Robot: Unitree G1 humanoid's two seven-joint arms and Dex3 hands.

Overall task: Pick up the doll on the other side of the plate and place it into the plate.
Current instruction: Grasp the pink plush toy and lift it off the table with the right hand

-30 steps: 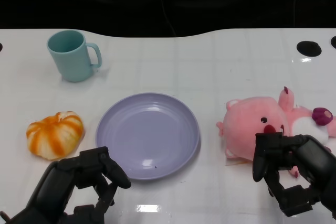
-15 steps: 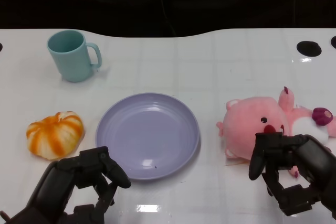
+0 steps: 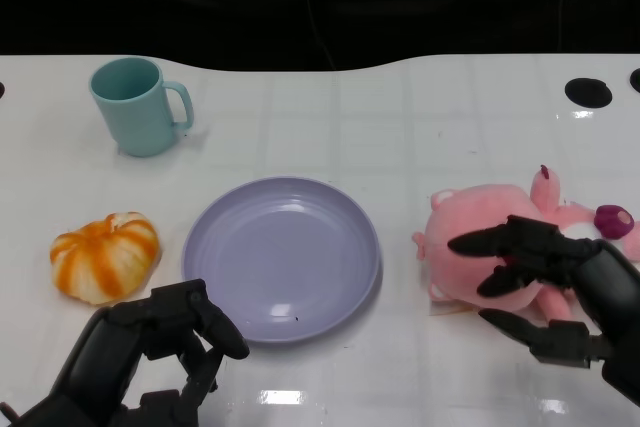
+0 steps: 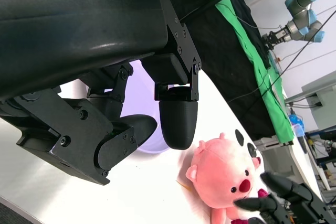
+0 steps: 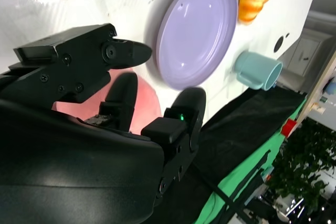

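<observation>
A pink plush doll (image 3: 482,230) lies on the white table to the right of the lavender plate (image 3: 282,257); it also shows in the left wrist view as the doll (image 4: 226,177) and in the right wrist view as the doll (image 5: 144,108). My right hand (image 3: 545,282) hovers over the doll's near side with its fingers spread apart, holding nothing. My left hand (image 3: 150,352) rests at the near left edge, its fingers curled in on nothing. The plate (image 5: 197,30) holds nothing.
A teal mug (image 3: 138,105) stands at the far left. An orange pumpkin toy (image 3: 105,255) lies left of the plate, just beyond my left hand. Two dark holes (image 3: 588,92) mark the table's far right.
My right hand has opened: its fingers, curled downward a moment ago, now spread out over the doll. The doll, the plate and my left hand have not moved.
</observation>
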